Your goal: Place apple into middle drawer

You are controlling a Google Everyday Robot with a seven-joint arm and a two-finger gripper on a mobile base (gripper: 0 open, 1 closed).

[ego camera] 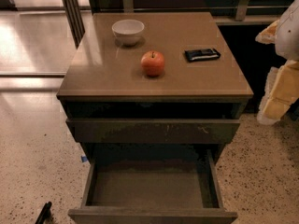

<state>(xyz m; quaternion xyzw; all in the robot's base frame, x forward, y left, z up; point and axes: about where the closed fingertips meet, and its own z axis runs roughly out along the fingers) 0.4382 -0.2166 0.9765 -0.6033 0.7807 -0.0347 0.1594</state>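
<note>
The apple (153,63), red-orange with a short stem, sits upright on the cabinet top (93,73), near its middle. The middle drawer (152,190) is pulled far out below; its floor is bare. The drawer above it (154,130), with pale scratches on its front, stands slightly out. My gripper (273,101) hangs at the right edge of the camera view, beside the cabinet, well right of the apple and touching nothing.
A white bowl (128,31) stands behind the apple to the left. A dark flat packet (202,54) lies to the apple's right. A small black object (44,213) lies on the speckled floor at the lower left.
</note>
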